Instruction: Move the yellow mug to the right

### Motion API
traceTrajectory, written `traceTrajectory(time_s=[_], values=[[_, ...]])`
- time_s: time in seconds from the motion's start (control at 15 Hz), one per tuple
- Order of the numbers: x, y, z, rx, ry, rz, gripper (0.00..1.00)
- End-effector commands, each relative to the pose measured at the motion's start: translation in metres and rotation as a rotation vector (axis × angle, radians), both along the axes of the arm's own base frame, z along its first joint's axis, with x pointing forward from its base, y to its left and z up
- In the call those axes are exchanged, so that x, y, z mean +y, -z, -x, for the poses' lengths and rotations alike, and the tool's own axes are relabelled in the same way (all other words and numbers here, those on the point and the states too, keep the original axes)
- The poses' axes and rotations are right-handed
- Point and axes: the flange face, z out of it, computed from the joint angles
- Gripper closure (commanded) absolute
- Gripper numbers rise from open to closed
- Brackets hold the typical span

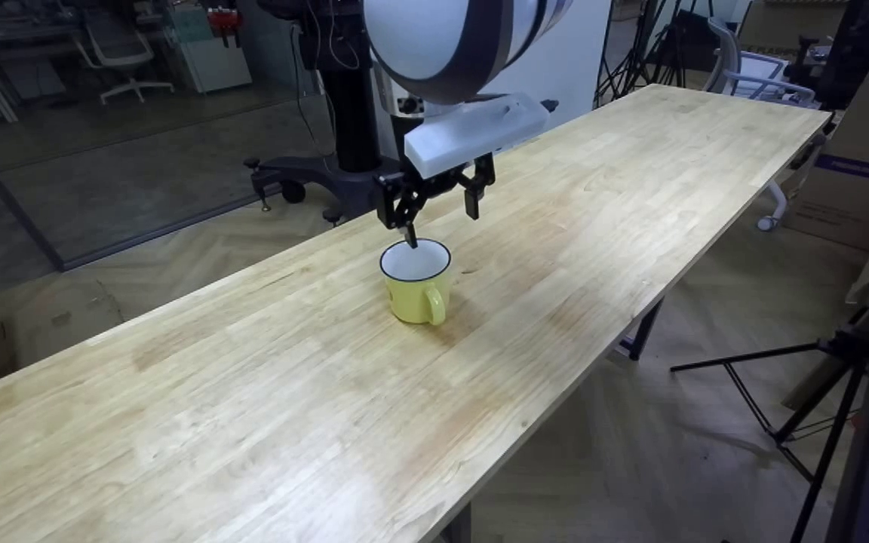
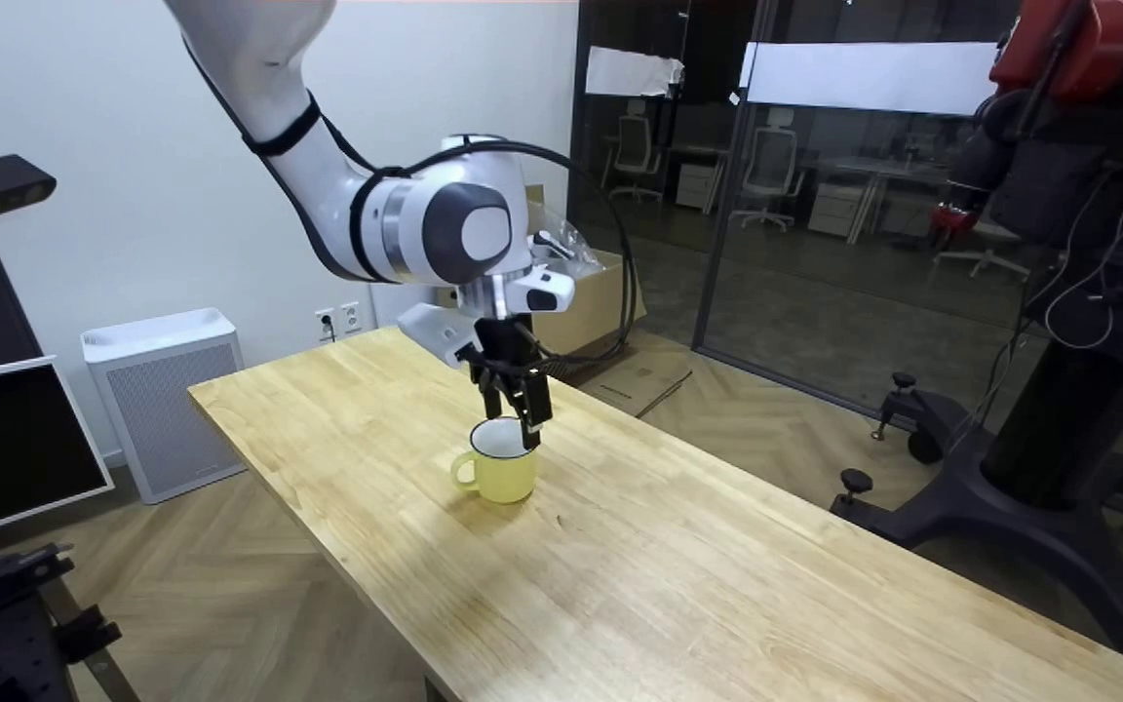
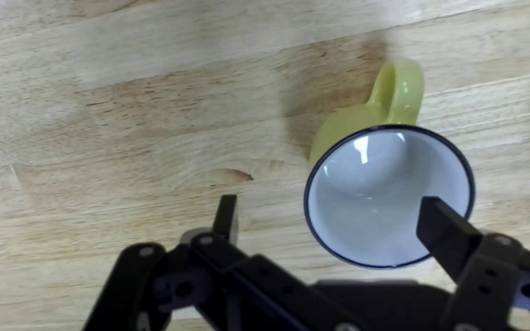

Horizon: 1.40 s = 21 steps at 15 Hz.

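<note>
The yellow mug [image 1: 409,302] stands upright on the wooden table, and it also shows in an exterior view [image 2: 506,478]. Its inside is white and its rim is dark. In the wrist view the mug [image 3: 345,126] lies right of centre, with its handle pointing up the picture. My gripper [image 1: 442,225] is open just above the mug, and it also shows in an exterior view [image 2: 511,423]. In the wrist view my gripper [image 3: 328,209] has its right finger over the mug's opening and right rim. The left finger is over bare wood, outside the mug. Nothing is held.
The long wooden table [image 1: 593,219] runs through both exterior views. A black wheeled stand [image 2: 1039,468] is on the floor beside its long edge. A cardboard box [image 2: 586,307] stands behind the arm. A tripod [image 1: 849,347] stands beyond the opposite edge.
</note>
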Motion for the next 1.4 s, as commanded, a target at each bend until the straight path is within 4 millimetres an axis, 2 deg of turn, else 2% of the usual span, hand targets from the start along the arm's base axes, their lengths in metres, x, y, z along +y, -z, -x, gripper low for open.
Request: traceTrajectory(time_s=[0.0,0.33,0.4,0.47,0.53,1.13,1.27,1.33], values=[[-0.006,0.018,-0.01,-0.013,0.066,0.029,0.0],[0.001,0.044,-0.01,0.034,0.069,0.028,0.0],[0.001,0.047,-0.01,0.038,0.072,0.025,0.25],[0.001,0.049,-0.011,0.039,0.077,0.023,0.27],[0.0,0.05,-0.012,0.039,0.081,0.021,0.33],[0.001,0.05,-0.017,0.046,0.116,-0.027,0.97],[0.0,0.05,-0.018,0.054,0.123,-0.038,1.0],[0.001,0.049,-0.019,0.06,0.123,-0.048,0.97]])
